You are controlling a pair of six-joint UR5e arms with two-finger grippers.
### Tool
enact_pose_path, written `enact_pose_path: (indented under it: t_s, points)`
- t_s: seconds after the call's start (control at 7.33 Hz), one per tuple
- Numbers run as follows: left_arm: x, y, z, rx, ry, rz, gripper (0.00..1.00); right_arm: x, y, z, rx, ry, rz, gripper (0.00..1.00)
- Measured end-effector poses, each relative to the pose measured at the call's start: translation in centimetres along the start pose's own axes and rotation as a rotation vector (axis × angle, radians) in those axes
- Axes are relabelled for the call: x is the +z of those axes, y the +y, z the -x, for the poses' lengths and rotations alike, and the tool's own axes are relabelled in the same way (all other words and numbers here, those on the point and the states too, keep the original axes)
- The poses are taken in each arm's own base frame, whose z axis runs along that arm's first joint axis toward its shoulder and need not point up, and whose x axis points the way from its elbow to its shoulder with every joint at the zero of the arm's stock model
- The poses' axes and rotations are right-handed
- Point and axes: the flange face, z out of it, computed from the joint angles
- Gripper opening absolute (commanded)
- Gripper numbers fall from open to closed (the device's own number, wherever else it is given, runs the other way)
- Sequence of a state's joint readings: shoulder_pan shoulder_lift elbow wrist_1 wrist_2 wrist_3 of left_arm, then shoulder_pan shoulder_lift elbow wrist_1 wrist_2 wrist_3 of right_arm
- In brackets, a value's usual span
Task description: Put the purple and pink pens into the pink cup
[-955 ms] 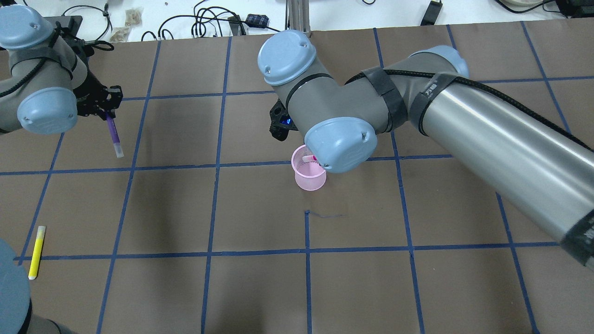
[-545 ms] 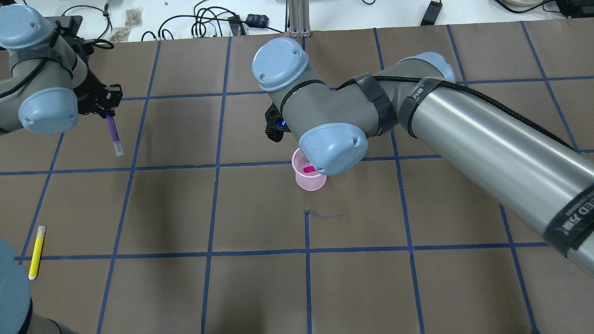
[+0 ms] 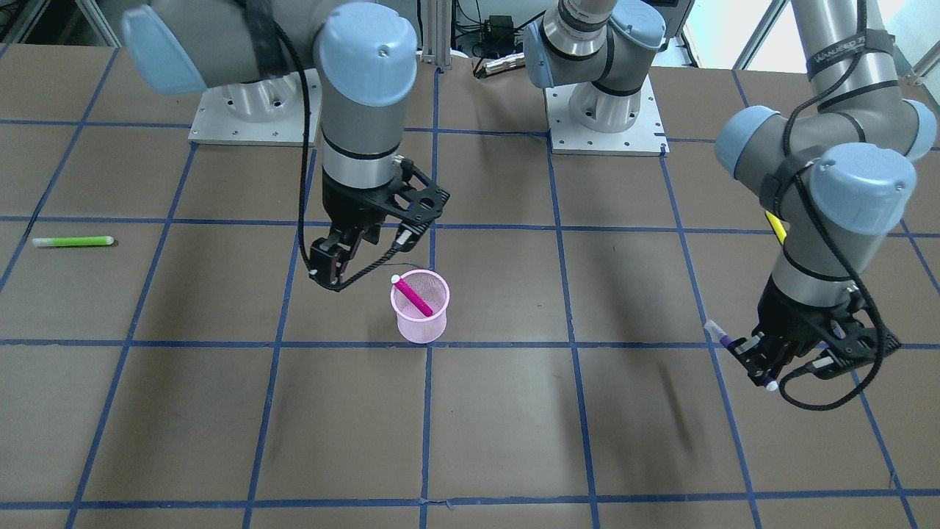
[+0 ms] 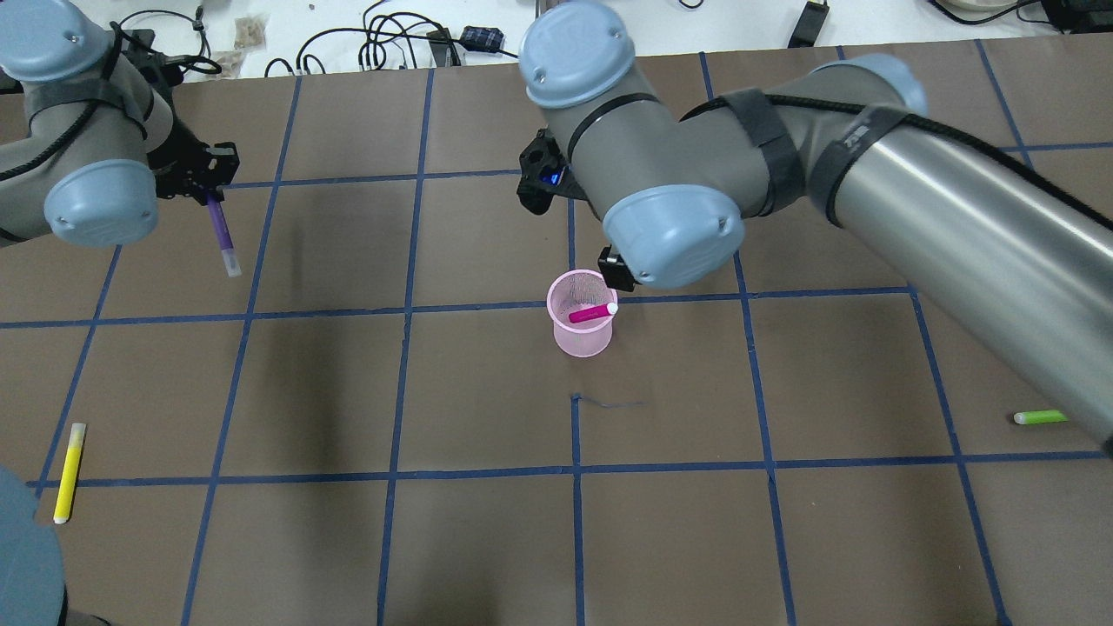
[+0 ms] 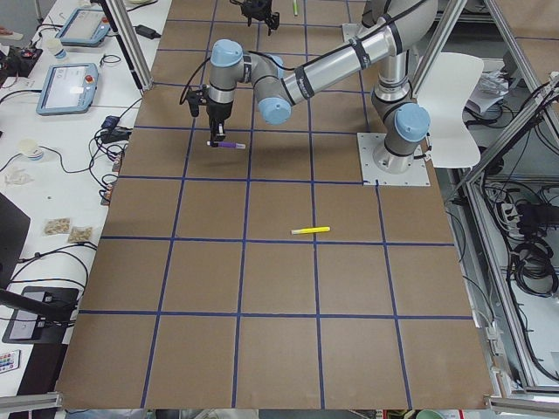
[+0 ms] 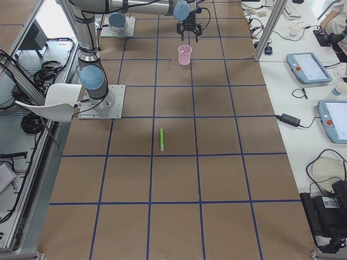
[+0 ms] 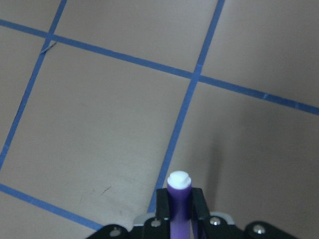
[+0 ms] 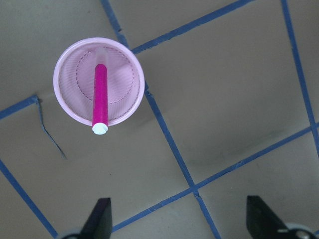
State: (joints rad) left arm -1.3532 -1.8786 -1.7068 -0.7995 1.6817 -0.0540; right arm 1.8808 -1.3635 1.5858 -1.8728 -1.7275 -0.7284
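Observation:
The pink mesh cup (image 3: pixel 418 328) (image 4: pixel 581 341) (image 8: pixel 124 82) stands near the table's middle. The pink pen (image 3: pixel 413 296) (image 4: pixel 587 314) (image 8: pixel 100 97) leans inside it, its white end over the rim. My right gripper (image 3: pixel 365 253) (image 8: pixel 182 219) hangs open and empty above and beside the cup. My left gripper (image 3: pixel 764 360) (image 4: pixel 211 193) (image 7: pixel 179 206) is shut on the purple pen (image 3: pixel 723 339) (image 4: pixel 222 230) (image 7: pixel 178 196), held above the table far to the cup's left in the overhead view.
A yellow pen (image 4: pixel 69 472) (image 5: pixel 311 230) lies near the robot's left front. A green pen (image 3: pixel 72 241) (image 4: pixel 1040 417) (image 6: pixel 161 139) lies on the robot's right side. Cables lie along the table's far edge (image 4: pixel 374 48).
My right wrist has risen and drawn back from the cup, so the pink pen shows free in the cup. My left gripper with the purple pen has shifted slightly.

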Motion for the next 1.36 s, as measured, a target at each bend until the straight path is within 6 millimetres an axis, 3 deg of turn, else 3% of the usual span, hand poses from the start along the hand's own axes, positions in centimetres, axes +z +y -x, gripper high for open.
enact_pose_path:
  t_s: [0.41,0.55,0.95,1.36]
  points:
    - [-4.5,2.9,-11.2,-0.022,0.087,-0.095,0.0,-5.3,7.6,-5.8,0.365,-0.02,-0.096,1.0]
    - [-5.7,4.4,-14.6,-0.045,0.122,-0.121,0.0,-6.6,9.5,-6.7,0.527,-0.05,-0.12,1.0]
    - [-8.7,10.5,-23.5,-0.046,0.167,-0.163,0.0,-9.2,11.6,-5.6,0.91,-0.116,-0.158,1.0]
    - [-10.3,16.4,-29.5,-0.033,0.143,-0.19,0.0,-8.4,12.7,-4.1,1.027,-0.128,-0.102,1.0]
